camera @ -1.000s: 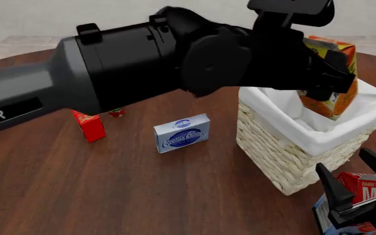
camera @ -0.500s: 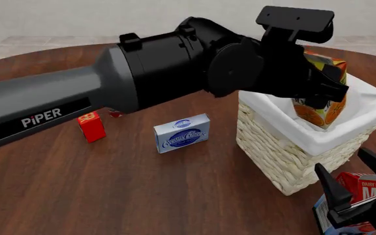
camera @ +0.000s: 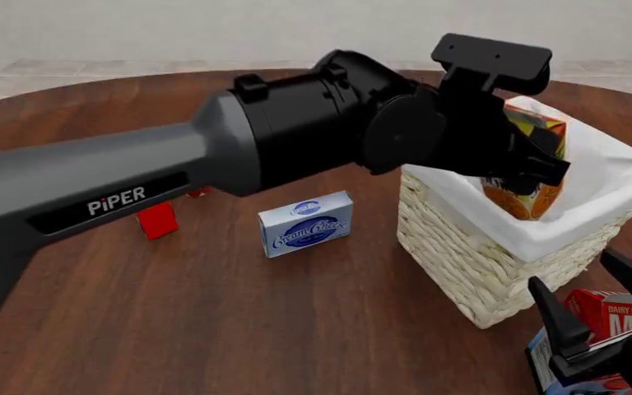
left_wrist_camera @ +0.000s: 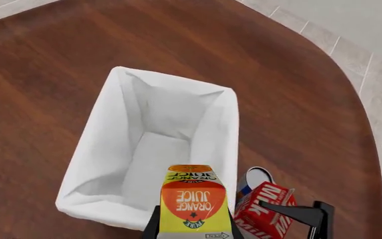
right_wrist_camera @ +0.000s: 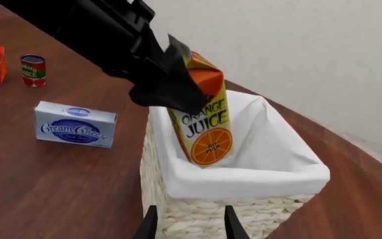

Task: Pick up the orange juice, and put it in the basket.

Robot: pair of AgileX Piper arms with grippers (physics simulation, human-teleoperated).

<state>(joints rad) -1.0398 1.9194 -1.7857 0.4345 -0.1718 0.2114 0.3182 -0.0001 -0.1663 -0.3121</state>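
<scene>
The orange juice is a yellow and orange gable-top carton hanging tilted, its lower half down inside the basket. My left gripper is shut on the carton's upper part, with black fingers on both sides of it. In the left wrist view the orange juice hangs over the near side of the basket's white liner. My right gripper stands open and empty at the front right, just in front of the basket.
A blue cream cheese box lies left of the basket. A red butter box and a small can stand further left. A milk carton lies by the right gripper, near the table's edge.
The left arm has lowered the orange juice from above the basket's rim down into the basket. The right gripper has stayed put.
</scene>
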